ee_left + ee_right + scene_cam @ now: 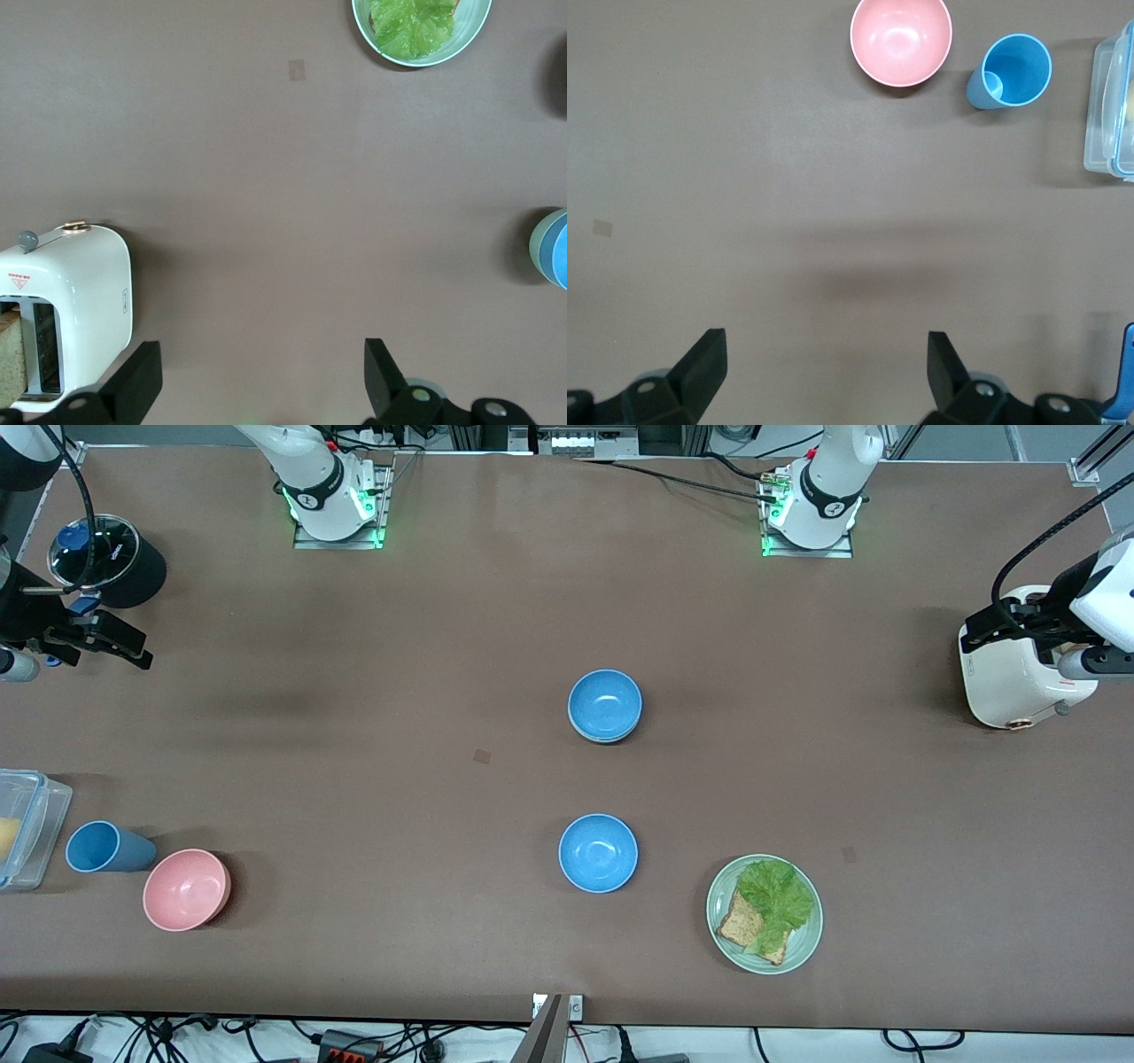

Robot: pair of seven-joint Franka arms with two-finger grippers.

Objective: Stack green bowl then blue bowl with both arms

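Sage-green shows as a crescent in the left wrist view: the green bowl (536, 246) sits on the brown worktop (266, 177) with a blue bowl (560, 252) nested in it. The left gripper (261, 372) hangs with jaws spread wide and empty, over bare worktop beside a white toaster (75, 310); the plate (478, 27) of lettuce lies well apart.

In the right wrist view the right gripper (824, 359) likewise has its jaws wide apart and holds nothing, with a pink bowl (901, 40), blue cup (1010, 73) and clear box (1109, 106) ahead of it.

From the front, the nested pair stands mid-worktop; the second blue bowl (598, 852) lies nearer the camera, apart from it. If that bowl is to go on too, I would pinch its rim from above and lower it centred. Nothing blocks the path; only the plate lies near it.
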